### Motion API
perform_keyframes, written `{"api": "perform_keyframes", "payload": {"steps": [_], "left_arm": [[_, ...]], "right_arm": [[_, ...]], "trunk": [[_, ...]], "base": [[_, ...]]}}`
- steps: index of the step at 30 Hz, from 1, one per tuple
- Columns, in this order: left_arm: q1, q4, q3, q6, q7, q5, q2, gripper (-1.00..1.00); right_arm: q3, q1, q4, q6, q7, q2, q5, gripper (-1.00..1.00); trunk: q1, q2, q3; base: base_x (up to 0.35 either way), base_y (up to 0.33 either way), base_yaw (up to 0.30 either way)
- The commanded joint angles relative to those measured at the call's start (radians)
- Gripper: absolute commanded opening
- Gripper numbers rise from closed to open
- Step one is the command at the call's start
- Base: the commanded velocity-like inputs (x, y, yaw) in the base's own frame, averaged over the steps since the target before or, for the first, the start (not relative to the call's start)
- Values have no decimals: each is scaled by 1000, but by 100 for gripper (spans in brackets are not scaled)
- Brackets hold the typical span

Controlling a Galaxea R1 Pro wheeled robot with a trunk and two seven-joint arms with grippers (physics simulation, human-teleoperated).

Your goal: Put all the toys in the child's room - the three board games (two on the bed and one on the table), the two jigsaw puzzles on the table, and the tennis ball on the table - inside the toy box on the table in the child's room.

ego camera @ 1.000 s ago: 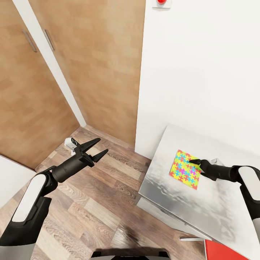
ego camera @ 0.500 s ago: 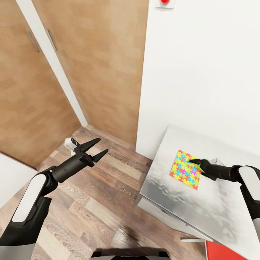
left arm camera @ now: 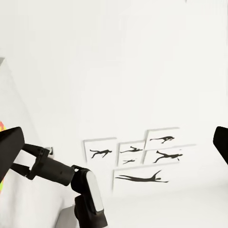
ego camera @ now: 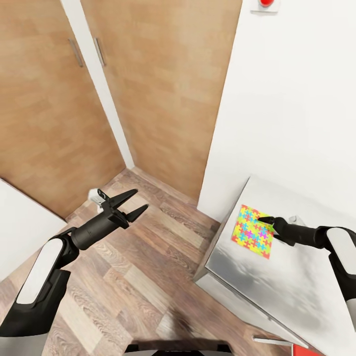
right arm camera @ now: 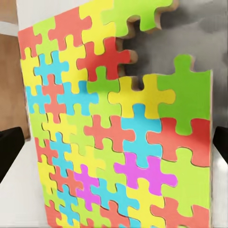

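One jigsaw puzzle (ego camera: 249,232), a bright multicoloured sheet, lies flat on the pale table (ego camera: 277,287), close to its left edge. My right gripper (ego camera: 262,219) reaches over the puzzle's far corner. In the right wrist view the puzzle (right arm camera: 95,118) spreads between the two fingers, which stand wide apart, so the right gripper (right arm camera: 116,145) is open. My left gripper (ego camera: 141,200) hangs open and empty over the wood floor, away from the table; its view has the left gripper (left arm camera: 114,147) facing a white wall. The toy box, bed, board games and tennis ball are out of view.
Wooden wardrobe doors (ego camera: 163,89) fill the back left, with a white wall beside them and a red round button (ego camera: 266,2) high up. Wood-plank floor (ego camera: 123,277) lies between me and the table. Black silhouette pictures (left arm camera: 137,154) hang on the wall.
The head view has swung, so doors, wall and table shifted right. The puzzle kept its place under the right gripper and now lies nearer the table's left edge. Both arms look unchanged.
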Motion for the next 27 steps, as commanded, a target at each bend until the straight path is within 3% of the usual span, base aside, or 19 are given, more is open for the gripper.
{"api": "perform_keyframes", "payload": {"steps": [1,27], "left_arm": [[-1,1,-1,1,-7,-5,1,100],[-1,1,-1,1,-7,-6,1,100]], "right_arm": [[-1,0,-1,3,-9,0,-11,100],[-1,0,-1,3,-7,0,-11,100]], "trunk": [[1,-2,-1],[1,-2,-1]], "base": [[0,0,173],[0,0,58]]}}
